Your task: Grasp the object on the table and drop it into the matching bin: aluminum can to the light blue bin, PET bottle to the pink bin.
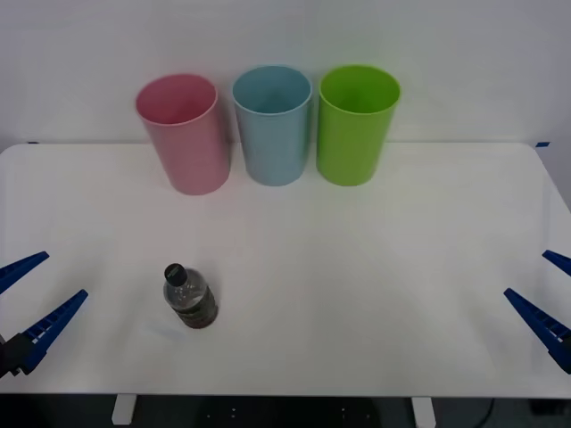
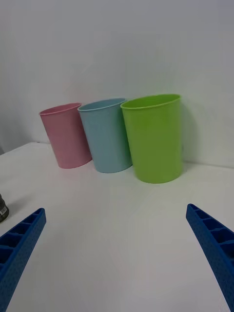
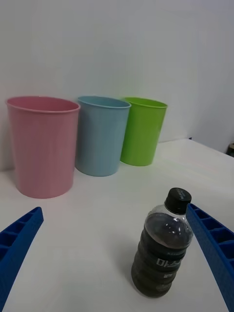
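A small clear PET bottle (image 1: pixel 189 298) with a black cap and dark lower body stands upright on the white table (image 1: pixel 357 267), near its front left. In the left wrist view the bottle (image 3: pixel 163 248) stands close ahead, nearer one finger. My left gripper (image 1: pixel 31 294) hovers open at the table's left edge, left of the bottle. At the right edge, my right gripper (image 1: pixel 546 294) is open and holds nothing. The pink bin (image 1: pixel 184 134) and the light blue bin (image 1: pixel 272 125) stand side by side at the back.
A lime green bin (image 1: pixel 357 125) stands right of the light blue one, the three bins in a row against the white wall. Bare tabletop stretches between the bottle and the bins and across the right half.
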Tool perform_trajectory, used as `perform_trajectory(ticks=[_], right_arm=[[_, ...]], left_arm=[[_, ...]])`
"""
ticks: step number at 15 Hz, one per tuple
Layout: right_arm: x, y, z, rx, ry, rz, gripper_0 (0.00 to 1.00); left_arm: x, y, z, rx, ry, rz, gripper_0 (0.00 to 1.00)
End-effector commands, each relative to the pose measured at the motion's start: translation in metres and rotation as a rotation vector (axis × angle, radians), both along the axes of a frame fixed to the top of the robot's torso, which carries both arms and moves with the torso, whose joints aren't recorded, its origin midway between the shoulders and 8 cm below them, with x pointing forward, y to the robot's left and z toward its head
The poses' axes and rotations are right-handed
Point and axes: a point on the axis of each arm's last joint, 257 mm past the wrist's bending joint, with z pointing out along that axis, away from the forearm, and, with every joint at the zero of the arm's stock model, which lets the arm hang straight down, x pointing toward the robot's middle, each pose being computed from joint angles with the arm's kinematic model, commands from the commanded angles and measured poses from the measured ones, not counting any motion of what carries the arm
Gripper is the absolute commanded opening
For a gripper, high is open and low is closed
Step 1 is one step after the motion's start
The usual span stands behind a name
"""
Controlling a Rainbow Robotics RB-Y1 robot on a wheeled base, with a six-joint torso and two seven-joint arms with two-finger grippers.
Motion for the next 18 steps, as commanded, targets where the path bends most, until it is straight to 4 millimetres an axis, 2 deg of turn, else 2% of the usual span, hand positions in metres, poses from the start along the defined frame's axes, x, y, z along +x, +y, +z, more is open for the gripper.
perform_trajectory(ticks=[1,2,7,11,15,18], right_arm=[[0.000,0.000,0.000,0.000,0.000,0.000,1.00],[0.000,0.000,0.000,0.000,0.000,0.000,1.00],[0.000,0.000,0.000,0.000,0.000,0.000,1.00],[0.000,0.000,0.000,0.000,0.000,0.000,1.00],[0.000,0.000,0.000,0.000,0.000,0.000,1.00],[0.000,0.000,0.000,0.000,0.000,0.000,1.00]], left_arm=[[0.000,0.000,0.000,0.000,0.000,0.000,1.00],[0.000,0.002,-0.007,-0.029,0.012,0.019,1.00],[0.002,0.004,-0.003,-0.033,0.007,0.018,1.00],[-0.002,0.013,-0.027,-0.013,0.057,0.031,1.00],[-0.008,0.016,-0.043,0.051,0.064,0.038,1.00],[-0.012,0.007,-0.057,0.114,0.074,0.004,1.00]])
